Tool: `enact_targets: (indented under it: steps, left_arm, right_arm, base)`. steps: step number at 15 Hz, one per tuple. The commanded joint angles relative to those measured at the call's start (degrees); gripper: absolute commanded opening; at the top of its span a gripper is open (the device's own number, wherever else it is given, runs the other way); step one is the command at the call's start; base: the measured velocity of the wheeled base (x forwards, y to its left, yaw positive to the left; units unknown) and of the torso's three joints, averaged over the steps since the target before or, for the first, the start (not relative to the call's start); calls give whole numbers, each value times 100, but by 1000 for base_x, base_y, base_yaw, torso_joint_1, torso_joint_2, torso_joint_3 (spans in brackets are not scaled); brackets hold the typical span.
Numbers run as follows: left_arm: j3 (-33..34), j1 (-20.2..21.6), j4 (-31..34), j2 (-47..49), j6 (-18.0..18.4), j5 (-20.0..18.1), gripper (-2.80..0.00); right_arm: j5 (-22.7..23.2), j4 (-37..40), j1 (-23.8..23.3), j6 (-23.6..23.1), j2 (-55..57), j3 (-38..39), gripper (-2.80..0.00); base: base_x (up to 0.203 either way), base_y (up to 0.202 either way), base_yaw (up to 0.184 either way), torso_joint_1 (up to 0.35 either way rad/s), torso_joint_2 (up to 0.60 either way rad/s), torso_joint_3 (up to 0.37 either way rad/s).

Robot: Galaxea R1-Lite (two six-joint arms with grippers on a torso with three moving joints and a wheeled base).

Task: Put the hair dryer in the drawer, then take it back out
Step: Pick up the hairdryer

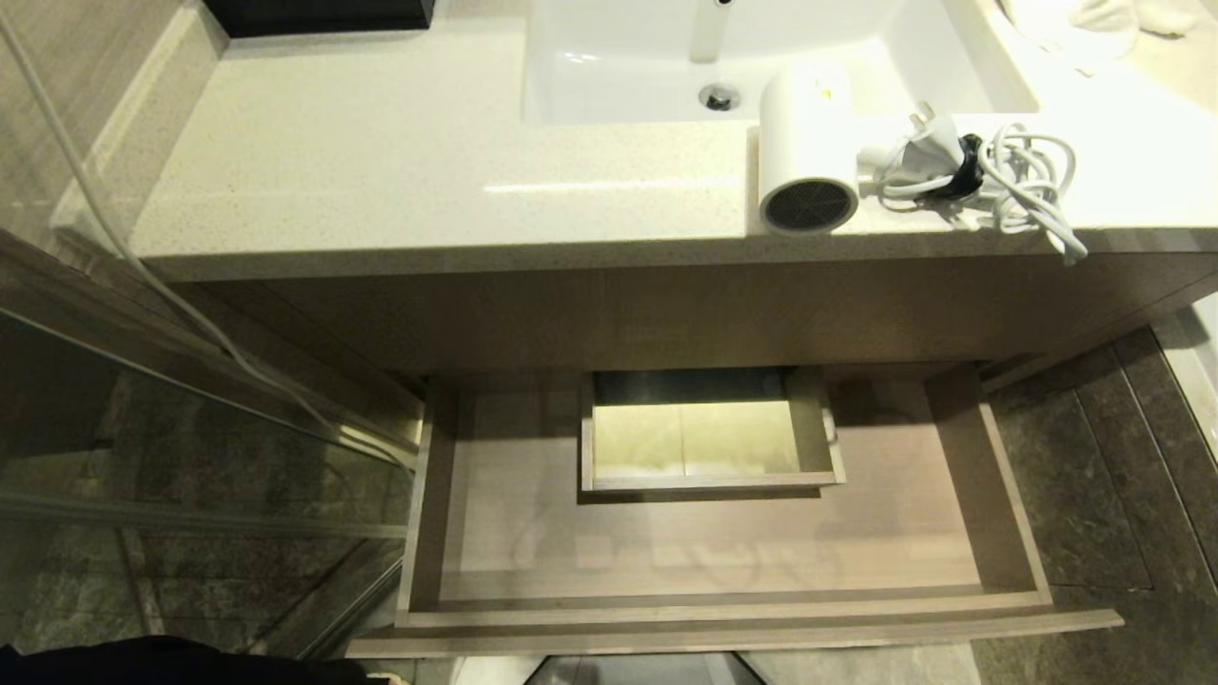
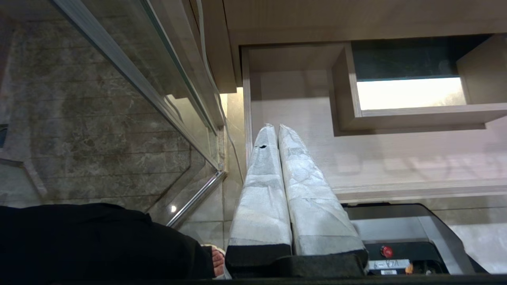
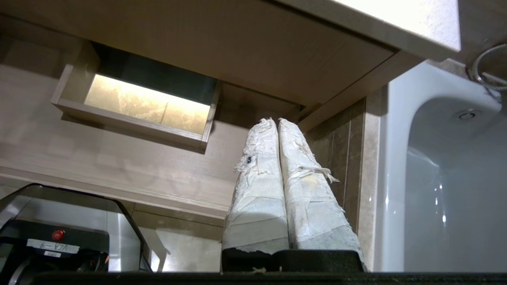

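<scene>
One hair dryer (image 1: 807, 143), one drawer (image 1: 723, 609), one sink (image 1: 609, 67), one countertop (image 1: 381, 162).

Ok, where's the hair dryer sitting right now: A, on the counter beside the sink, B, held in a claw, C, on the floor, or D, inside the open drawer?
A: the hair dryer lies on the counter by the sink, and the drawer below stands open with nothing in it.

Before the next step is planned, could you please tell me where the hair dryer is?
In the head view, the hair dryer lies on the countertop, in front of the sink, grille toward the front edge, above the open drawer.
</scene>
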Motion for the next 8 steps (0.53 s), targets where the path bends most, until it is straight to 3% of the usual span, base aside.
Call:
enact_targets:
  steps: [1, 5, 8]
  left_arm:
    - [7, -2, 5, 0, 1, -2, -280]
    - [4, 2, 5, 0, 1, -2, -280]
    - [0, 2, 5, 0, 1, -2, -280]
  right_arm:
    - [2, 9, 6, -15, 9, 1, -280]
    - [-6, 0, 6, -15, 5, 18, -280]
    - [8, 2, 6, -59, -24, 14, -280]
  base:
    - [0, 0, 0, 237, -495, -238]
    - [0, 0, 0, 195, -371, -182]
    - [0, 0, 0, 35, -81, -33]
